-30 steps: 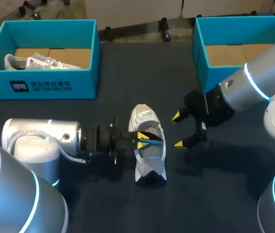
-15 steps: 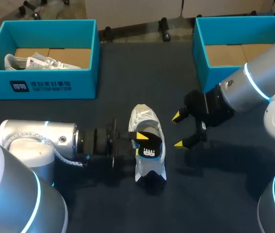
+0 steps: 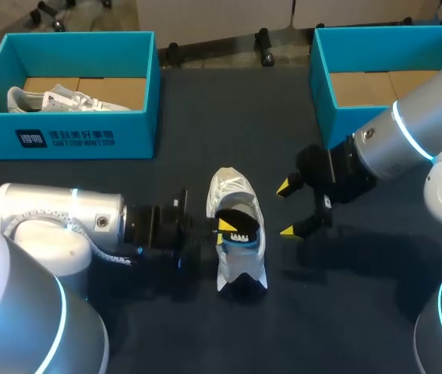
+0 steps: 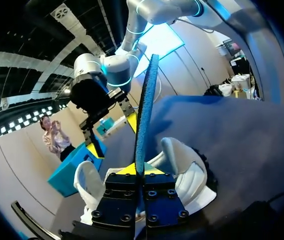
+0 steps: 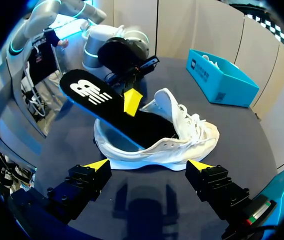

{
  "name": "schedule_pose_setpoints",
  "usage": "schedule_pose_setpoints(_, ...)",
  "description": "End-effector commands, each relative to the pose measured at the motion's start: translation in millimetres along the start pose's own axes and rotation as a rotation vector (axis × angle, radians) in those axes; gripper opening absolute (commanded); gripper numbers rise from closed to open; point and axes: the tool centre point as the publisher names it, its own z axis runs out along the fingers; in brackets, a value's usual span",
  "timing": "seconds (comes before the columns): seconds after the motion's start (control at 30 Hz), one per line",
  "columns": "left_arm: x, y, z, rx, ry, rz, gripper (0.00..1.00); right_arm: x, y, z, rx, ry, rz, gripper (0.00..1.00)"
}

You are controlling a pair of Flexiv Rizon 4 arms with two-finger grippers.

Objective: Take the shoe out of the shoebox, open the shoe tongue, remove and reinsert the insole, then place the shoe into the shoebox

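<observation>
While fingers [image 5: 131, 101] pinch insole [image 5: 94, 95], shoebox [image 3: 80, 118] holds shoe [image 3: 49, 100]

My silver left arm [image 3: 57, 222] lies low and level, pointing inward, its yellow-tipped left pincer [image 4: 140, 170] pinched tight on a thin black-and-blue foam insole [image 4: 145, 110]. My silver right arm [image 3: 408, 136] angles down from the side, its right pincer [image 3: 288, 208] spread wide apart.

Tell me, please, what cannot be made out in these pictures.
Head view: the far end of the insole, hidden inside the shoe.
Left wrist view: the insole's faces, since it shows edge-on.
Head view: part of the right shoebox floor, behind the right arm.
</observation>
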Motion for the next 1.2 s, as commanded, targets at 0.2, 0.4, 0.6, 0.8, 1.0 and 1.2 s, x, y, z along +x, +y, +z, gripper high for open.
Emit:
schedule_pose_setpoints(0.2,-3.4,10,6,-0.038,-0.002,0.012,0.00,0.6,0.5,1,0.001,-0.002,0.000,1.00)
schedule_pose_setpoints(0.4,-4.0,12,5,-0.046,-0.015,-0.010,0.00,0.6,0.5,1,0.001,-0.002,0.000,1.00)
schedule_pose_setpoints(0.6,-2.1,12,5,-0.059,-0.020,-0.022,0.00,0.6,0.5,1,0.001,-0.002,0.000,1.00)
schedule_pose_setpoints(0.8,1.1,13,4,-0.080,-0.032,-0.042,0.00,0.6,0.5,1,0.001,-0.002,0.000,1.00)
schedule_pose_setpoints(1.0,-2.4,0,-2,-0.044,-0.058,-0.071,0.82,0.6,0.5,1,0.001,-0.002,0.000,1.00)
schedule_pose_setpoints(1.2,-3.6,-15,-5,-0.017,-0.062,-0.070,0.62,0.6,0.5,1,0.001,-0.002,0.000,1.00)
